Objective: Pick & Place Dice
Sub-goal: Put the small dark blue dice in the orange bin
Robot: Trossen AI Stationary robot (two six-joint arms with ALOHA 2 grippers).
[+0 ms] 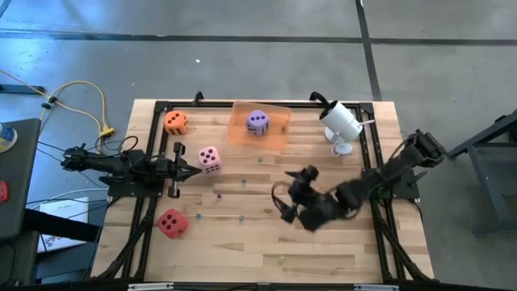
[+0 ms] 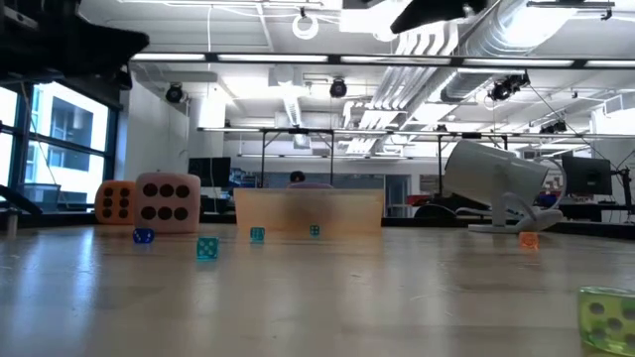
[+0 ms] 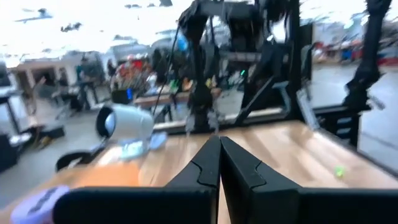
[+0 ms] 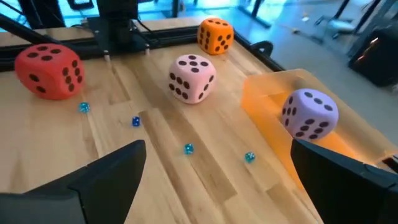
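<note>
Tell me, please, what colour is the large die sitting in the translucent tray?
Purple die with dark pips, clearest in the right wrist view.

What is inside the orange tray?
The purple die sits inside the orange tray. A small orange die also shows in it; the tray floor under the dice is hidden.
</note>
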